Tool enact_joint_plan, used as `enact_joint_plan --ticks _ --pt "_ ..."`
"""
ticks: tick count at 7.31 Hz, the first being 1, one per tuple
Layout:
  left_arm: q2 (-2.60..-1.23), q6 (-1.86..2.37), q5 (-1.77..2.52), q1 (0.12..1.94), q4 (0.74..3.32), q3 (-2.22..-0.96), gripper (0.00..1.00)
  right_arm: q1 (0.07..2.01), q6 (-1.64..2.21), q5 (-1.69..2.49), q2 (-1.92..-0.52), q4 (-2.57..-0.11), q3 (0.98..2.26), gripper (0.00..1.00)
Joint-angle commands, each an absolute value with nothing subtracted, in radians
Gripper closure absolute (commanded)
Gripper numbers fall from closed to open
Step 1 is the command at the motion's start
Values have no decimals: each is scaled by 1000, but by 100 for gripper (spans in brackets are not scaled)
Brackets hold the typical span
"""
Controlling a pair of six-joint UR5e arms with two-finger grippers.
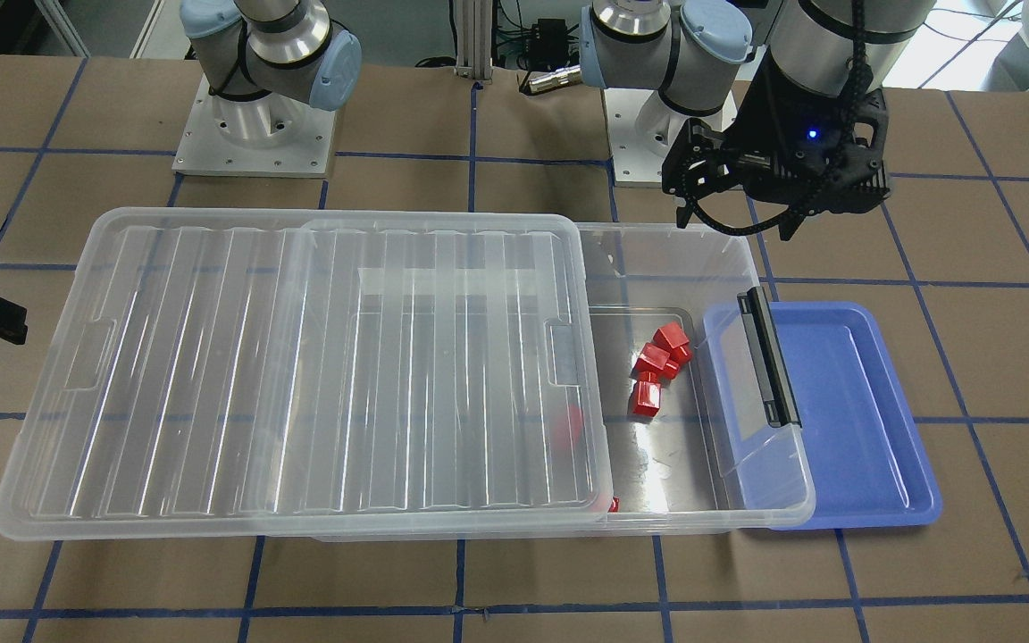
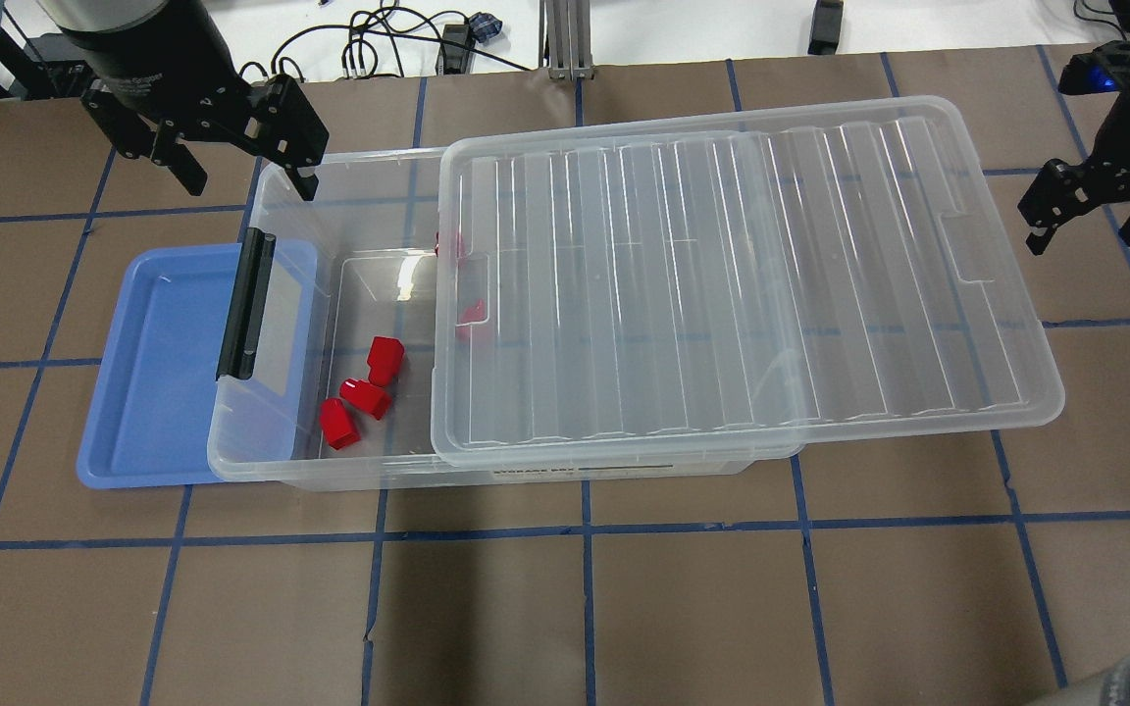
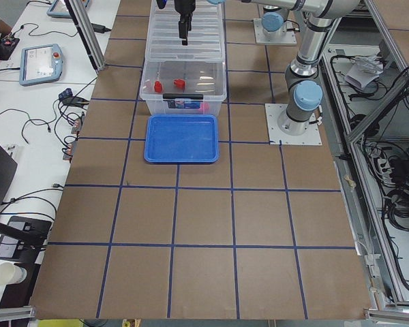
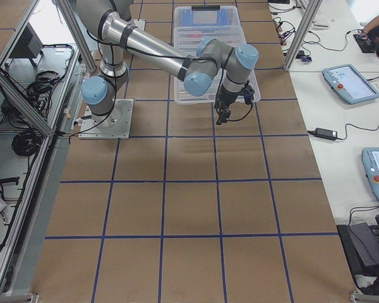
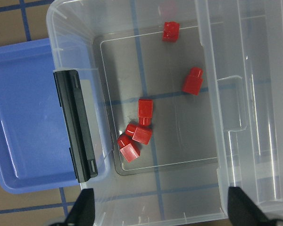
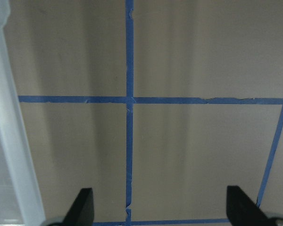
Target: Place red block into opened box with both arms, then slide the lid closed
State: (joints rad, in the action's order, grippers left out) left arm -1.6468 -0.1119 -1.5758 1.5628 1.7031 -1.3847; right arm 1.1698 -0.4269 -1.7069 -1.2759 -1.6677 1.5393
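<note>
The clear box (image 2: 261, 469) holds several red blocks: three clustered (image 2: 361, 394) at its uncovered end, also seen in the left wrist view (image 5: 140, 133), and others (image 5: 193, 80) near the lid's edge. The ribbed clear lid (image 2: 742, 275) covers most of the box and overhangs its end on the robot's right. My left gripper (image 2: 246, 183) hangs open and empty above the uncovered end's back corner (image 1: 733, 223). My right gripper (image 2: 1085, 238) is open and empty, just beyond the lid's overhanging end.
A blue tray (image 2: 143, 373) lies beside the box's end with the black bar (image 2: 246, 304). Brown table with blue tape lines (image 6: 129, 100) surrounds the box. The lid's rim (image 6: 9, 117) shows at the left of the right wrist view.
</note>
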Motion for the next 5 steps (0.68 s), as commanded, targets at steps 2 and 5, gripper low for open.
enact_joint_plan --ticks 2,5 --pt "-1635 -104 -1527 1548 1621 -1448 0 1207 -423 -1694 -1272 -1660 1542 0" --pt "-1611 -101 -1542 1545 1629 -1433 0 1216 -402 -1626 -1282 -1655 1554 0"
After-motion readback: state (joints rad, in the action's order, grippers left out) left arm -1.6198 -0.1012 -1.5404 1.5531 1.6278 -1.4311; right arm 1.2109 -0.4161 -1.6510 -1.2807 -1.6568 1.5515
